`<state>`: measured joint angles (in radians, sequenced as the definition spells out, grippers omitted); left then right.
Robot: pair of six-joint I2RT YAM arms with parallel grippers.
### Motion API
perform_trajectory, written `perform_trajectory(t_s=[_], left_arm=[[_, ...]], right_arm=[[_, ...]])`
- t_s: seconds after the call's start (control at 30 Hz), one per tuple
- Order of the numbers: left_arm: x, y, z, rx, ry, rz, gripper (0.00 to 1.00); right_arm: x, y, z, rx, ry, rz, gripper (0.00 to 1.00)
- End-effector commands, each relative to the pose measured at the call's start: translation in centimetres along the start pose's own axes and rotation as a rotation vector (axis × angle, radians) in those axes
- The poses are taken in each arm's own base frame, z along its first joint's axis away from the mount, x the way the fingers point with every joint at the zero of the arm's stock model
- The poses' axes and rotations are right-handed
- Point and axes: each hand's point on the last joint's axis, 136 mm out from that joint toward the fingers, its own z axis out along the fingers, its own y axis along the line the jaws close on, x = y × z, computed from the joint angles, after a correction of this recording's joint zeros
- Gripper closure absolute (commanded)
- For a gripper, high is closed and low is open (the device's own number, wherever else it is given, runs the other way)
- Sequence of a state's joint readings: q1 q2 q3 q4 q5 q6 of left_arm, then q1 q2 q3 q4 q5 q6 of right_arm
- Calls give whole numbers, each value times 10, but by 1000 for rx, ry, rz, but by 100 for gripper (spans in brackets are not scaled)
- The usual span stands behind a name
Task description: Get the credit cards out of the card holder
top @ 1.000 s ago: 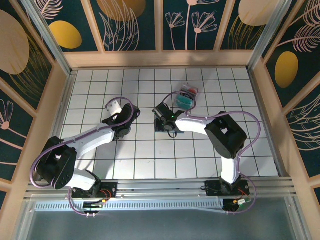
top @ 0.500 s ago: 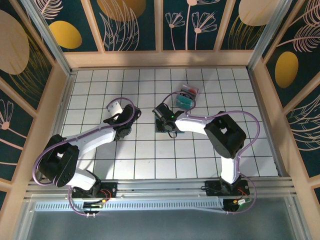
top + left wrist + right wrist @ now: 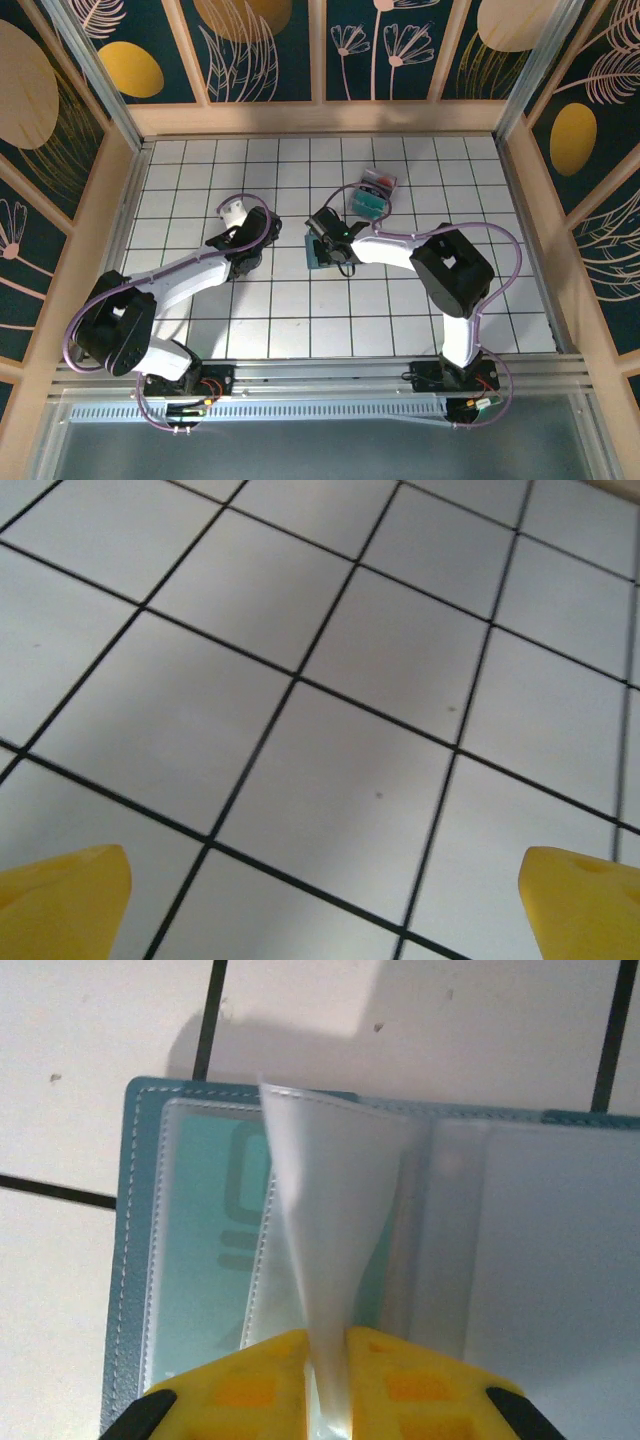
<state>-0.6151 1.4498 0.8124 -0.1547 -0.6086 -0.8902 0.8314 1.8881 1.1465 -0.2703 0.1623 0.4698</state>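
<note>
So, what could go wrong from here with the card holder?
1. The right gripper pinches only a clear sleeve; pulling may lift the whole card holder.
2. The left gripper hangs open over bare table, so nothing pins the holder down.
3. The thin sleeve may slip out or tear.

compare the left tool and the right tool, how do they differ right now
The left tool stands wide open; the right tool is pinched shut. The left tool holds nothing and hangs over the bare tiled table; the right tool grips a clear sleeve lifted from the open card holder. Both are yellow-tipped.
</note>
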Motion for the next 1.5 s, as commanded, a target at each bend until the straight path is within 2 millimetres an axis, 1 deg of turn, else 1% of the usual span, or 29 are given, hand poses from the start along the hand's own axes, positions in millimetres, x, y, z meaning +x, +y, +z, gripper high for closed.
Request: perform_trajectory(t_s=[0.0,0.07,0.13,0.2,0.27,0.33,0.4,0.53,0.63,0.7,0.77,0.87,1.0,1.2,1.3,1.47], left_arm=[[-5,-26,-8,127,-4,7,1],[1,-38,-10,158,4,36,1],[15,-54,-12,201,37,78,1],[36,-64,-8,211,101,111,1],[57,-70,-5,223,161,125,1],[72,-74,-3,239,207,137,1],[86,-74,-1,230,244,164,1],[105,-67,5,205,296,203,1],[118,-57,12,158,329,226,1],[132,-47,21,113,360,251,1],[139,-41,26,87,372,273,1],[145,-32,33,31,380,305,1],[142,-26,35,-9,364,325,1],[139,-25,36,-18,348,334,1],[139,-26,37,-18,350,336,1],[133,-31,35,-1,334,346,1]], right_arm=[[8,10,-12,-77,17,0,84],[10,13,-13,-101,20,16,84],[12,15,-15,-122,19,30,84],[12,15,-15,-125,16,36,84],[11,13,-17,-121,11,40,84],[11,14,-18,-129,10,44,84],[11,16,-19,-149,7,53,84],[10,17,-18,-164,4,62,84],[9,17,-17,-162,6,61,84],[10,16,-17,-161,7,63,84],[9,14,-18,-158,6,70,84],[9,10,-17,-146,5,78,84],[6,-5,-19,-85,-12,96,83],[-6,-29,-28,17,-66,108,76],[-9,-42,-32,48,-80,122,74],[-10,-65,-36,67,-94,174,73]])
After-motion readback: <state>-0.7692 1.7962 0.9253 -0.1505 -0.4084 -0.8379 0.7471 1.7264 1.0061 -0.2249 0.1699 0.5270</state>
